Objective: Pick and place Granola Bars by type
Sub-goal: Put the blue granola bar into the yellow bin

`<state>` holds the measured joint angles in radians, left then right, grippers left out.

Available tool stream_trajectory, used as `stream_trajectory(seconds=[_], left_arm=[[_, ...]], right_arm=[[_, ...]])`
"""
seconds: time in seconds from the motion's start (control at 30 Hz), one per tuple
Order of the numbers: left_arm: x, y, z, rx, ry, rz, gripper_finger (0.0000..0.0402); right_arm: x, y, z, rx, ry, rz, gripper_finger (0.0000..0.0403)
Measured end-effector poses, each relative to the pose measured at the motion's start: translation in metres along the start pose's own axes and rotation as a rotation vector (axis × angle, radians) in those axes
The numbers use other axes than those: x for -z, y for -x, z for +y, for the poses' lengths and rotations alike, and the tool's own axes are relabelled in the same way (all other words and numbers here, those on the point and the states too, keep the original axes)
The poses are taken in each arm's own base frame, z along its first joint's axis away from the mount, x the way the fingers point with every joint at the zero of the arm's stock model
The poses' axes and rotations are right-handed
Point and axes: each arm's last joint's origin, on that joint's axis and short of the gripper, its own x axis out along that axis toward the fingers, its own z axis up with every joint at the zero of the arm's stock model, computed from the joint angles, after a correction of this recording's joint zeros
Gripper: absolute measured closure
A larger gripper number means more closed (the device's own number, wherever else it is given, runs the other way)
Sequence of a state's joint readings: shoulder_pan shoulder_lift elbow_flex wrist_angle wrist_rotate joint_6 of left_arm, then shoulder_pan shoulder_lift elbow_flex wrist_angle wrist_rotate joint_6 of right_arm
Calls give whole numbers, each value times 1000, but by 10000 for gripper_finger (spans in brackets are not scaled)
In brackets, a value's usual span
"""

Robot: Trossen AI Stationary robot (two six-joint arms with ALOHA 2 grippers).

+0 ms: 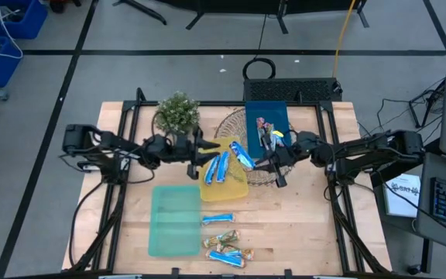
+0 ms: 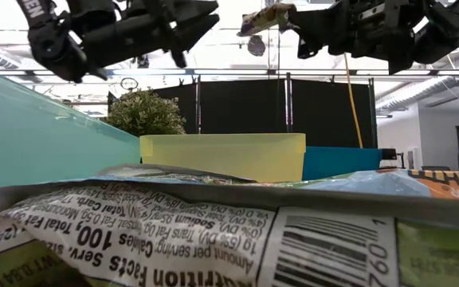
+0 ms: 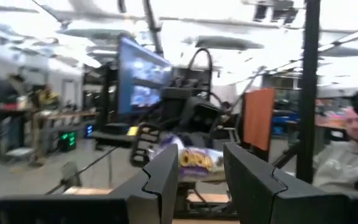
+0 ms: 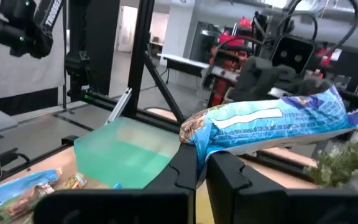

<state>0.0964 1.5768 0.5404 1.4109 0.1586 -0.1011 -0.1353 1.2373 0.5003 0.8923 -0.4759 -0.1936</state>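
Our right pincer (image 4: 201, 163) is clamped on a blue-and-white granola bar (image 4: 272, 124); our left pincer (image 3: 201, 168) stands apart, empty.

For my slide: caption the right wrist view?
Right gripper holds a blue-and-white granola bar at the yellow tray's edge.

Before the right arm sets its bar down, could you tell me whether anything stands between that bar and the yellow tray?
Nothing visible does. The right gripper holds a blue-and-white bar in the air at the yellow tray's edge; the left gripper hovers open at its far side.

Blue-and-white bar (image 4: 272, 121), yellow tray (image 1: 234, 186)
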Motion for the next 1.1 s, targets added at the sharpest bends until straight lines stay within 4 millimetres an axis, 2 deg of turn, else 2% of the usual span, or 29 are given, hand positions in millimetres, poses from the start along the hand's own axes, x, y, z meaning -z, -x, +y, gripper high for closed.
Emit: stream_trajectory(seconds=[0.17, 0.6, 1.1], left_arm=[[3, -11, 2, 17, -16, -1, 270], [0, -21, 4, -2, -13, 14, 270], [0, -21, 9, -47, 8, 19, 270]], right_arm=[[-2, 0, 0, 2, 11, -20, 395], [-11, 0, 1, -40, 49, -111, 395], [-13, 0, 1, -39, 35, -124, 395]])
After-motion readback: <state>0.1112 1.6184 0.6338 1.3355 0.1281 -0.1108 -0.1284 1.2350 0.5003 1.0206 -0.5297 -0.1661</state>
